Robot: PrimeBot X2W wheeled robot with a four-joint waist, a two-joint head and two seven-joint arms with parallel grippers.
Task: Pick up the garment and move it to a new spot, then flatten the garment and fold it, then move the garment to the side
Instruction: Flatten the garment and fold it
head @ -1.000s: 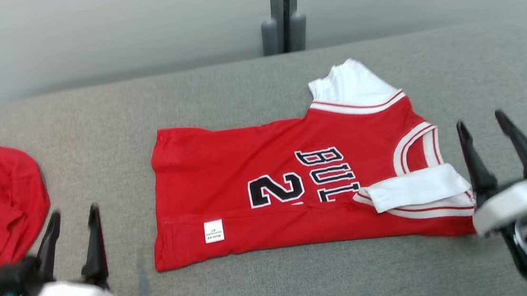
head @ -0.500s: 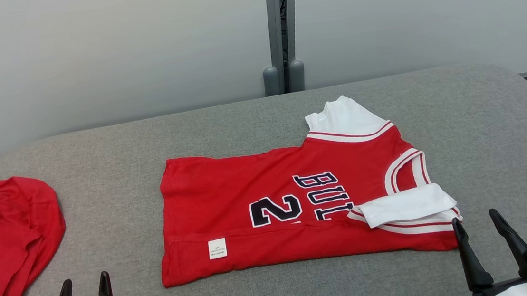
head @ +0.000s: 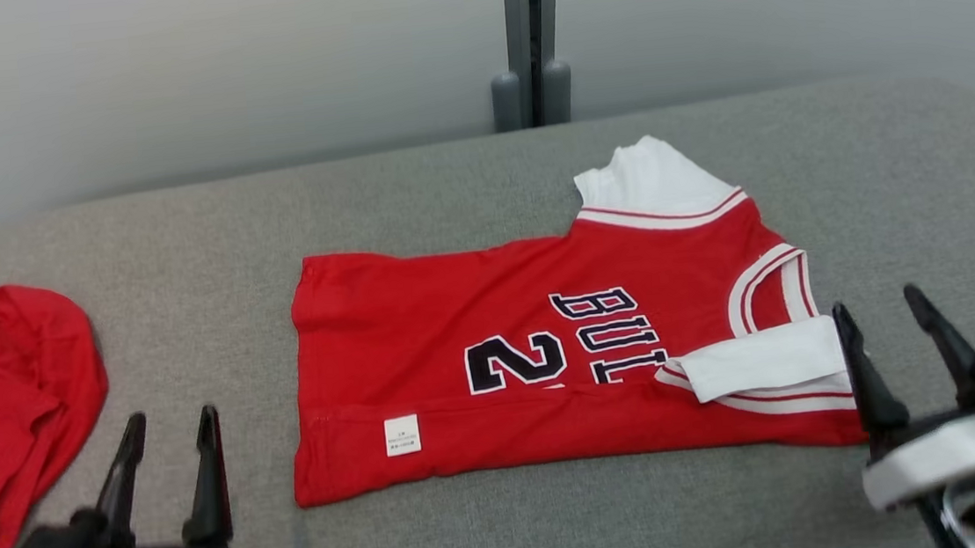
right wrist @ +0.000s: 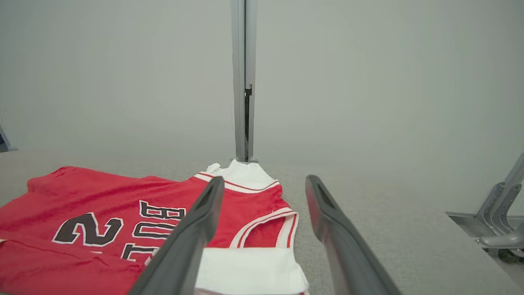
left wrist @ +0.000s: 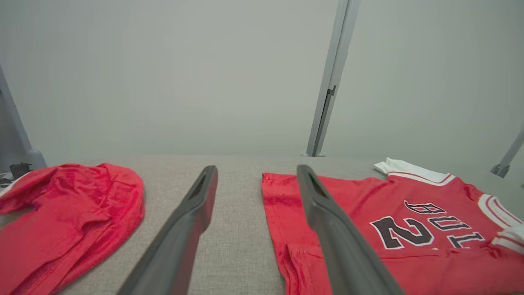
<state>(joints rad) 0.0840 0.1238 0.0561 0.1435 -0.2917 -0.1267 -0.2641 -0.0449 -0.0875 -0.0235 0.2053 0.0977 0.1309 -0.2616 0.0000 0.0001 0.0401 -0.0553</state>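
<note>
The garment is a red jersey with white sleeves and dark lettering, lying flat on the grey table with its near long edge folded over. It also shows in the left wrist view as the garment and in the right wrist view as the garment. My left gripper is open near the front left, short of the jersey's bottom hem, holding nothing. My right gripper is open beside the folded white sleeve at the collar end, empty.
A second crumpled red cloth lies at the table's left edge, seen as the red cloth in the left wrist view. A grey post rises behind the table against a pale wall. A metal stand is off the right side.
The head camera has tilted up and then back down, shifting the whole picture. Both grippers stay open and keep their places either side of the jersey, which has not moved.
</note>
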